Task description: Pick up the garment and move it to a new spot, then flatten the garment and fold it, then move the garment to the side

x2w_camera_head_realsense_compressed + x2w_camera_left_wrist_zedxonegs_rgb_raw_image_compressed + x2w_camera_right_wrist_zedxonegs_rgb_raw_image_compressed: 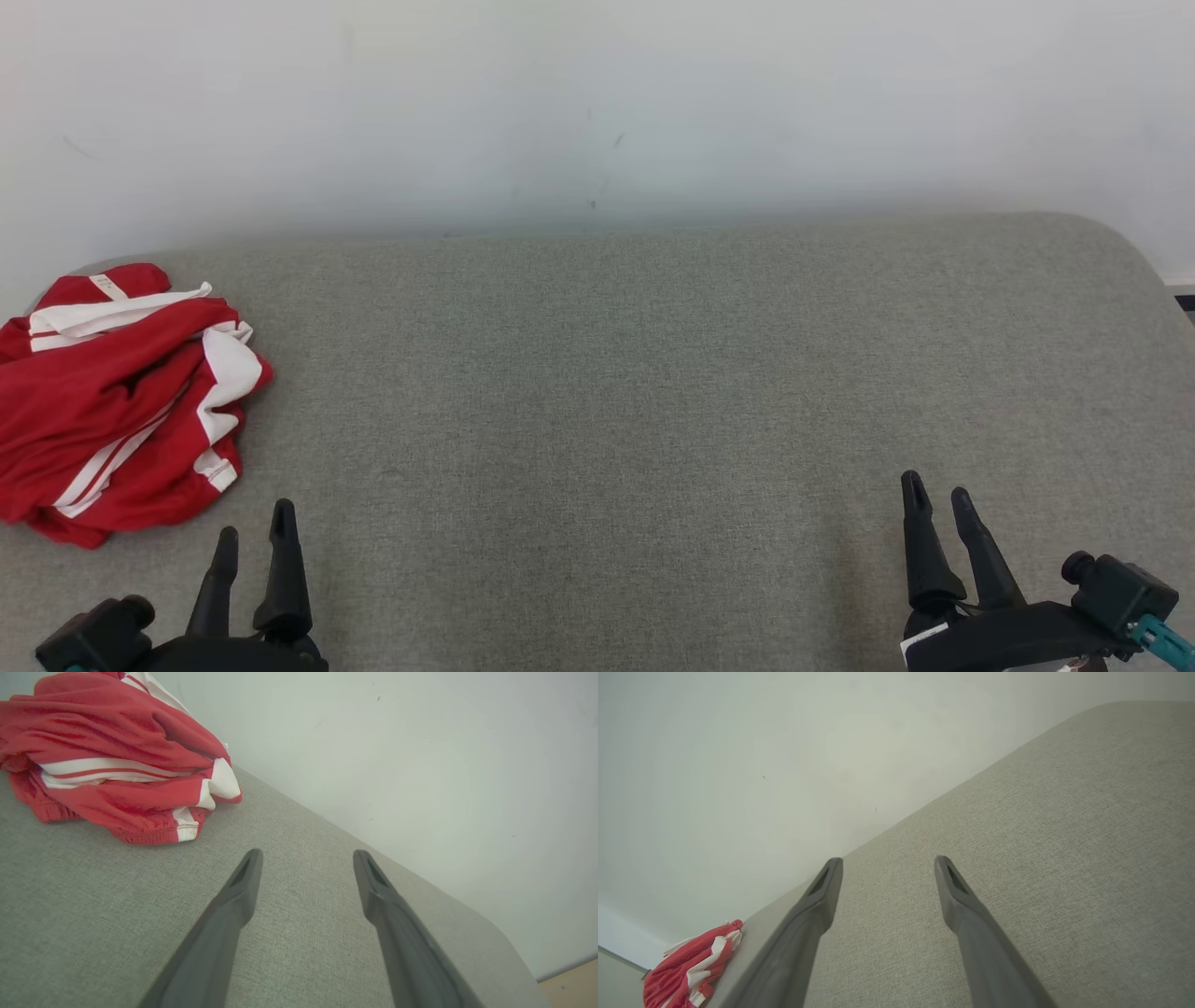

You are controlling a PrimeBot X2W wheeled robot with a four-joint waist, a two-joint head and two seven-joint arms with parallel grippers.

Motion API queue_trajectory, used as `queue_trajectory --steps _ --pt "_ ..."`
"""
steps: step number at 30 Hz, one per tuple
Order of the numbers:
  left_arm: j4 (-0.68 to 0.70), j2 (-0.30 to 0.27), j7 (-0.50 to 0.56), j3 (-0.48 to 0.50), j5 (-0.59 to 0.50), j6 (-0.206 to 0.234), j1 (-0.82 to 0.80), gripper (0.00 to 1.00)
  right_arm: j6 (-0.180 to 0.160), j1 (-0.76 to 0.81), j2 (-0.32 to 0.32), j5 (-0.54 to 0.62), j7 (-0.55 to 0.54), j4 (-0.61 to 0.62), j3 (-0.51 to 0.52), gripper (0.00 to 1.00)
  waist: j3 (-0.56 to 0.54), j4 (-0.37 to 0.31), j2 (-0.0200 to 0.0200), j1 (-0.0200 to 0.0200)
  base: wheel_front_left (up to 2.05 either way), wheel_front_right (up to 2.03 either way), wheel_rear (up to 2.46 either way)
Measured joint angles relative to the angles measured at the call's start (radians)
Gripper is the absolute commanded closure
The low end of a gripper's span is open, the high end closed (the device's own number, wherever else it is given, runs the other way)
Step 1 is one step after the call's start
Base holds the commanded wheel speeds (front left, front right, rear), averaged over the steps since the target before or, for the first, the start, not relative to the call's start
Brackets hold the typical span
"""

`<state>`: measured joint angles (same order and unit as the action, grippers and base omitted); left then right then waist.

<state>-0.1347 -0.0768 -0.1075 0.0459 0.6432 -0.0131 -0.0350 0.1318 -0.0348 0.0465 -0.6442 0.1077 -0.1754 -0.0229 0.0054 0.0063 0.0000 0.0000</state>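
A red garment (121, 397) with white stripes lies crumpled in a heap at the far left of the grey fabric surface (607, 420). My left gripper (254, 525) stands open at the lower left, just below and to the right of the heap, touching nothing. From the left wrist the garment (117, 760) shows up and to the left of the open left gripper (306, 858). My right gripper (935, 495) is open at the lower right, far from the cloth. In the right wrist view the open right gripper (885, 865) hovers over bare fabric, and the garment (691, 966) is small at the bottom left.
A pale wall (597, 103) runs along the back edge of the surface. The surface has rounded corners; its right end (1120, 252) curves away, and a strip of wooden floor (572, 987) shows beyond it.
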Motion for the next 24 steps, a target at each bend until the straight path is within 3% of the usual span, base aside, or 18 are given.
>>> queue_trajectory --steps 24 --pt "0.038 -0.03 -0.062 -0.033 -0.242 0.023 0.005 0.0 0.0 0.014 0.001 0.286 0.063 0.028 -0.027 0.0 -0.002 0.011 0.0 0.0 0.0 0.0 0.0"
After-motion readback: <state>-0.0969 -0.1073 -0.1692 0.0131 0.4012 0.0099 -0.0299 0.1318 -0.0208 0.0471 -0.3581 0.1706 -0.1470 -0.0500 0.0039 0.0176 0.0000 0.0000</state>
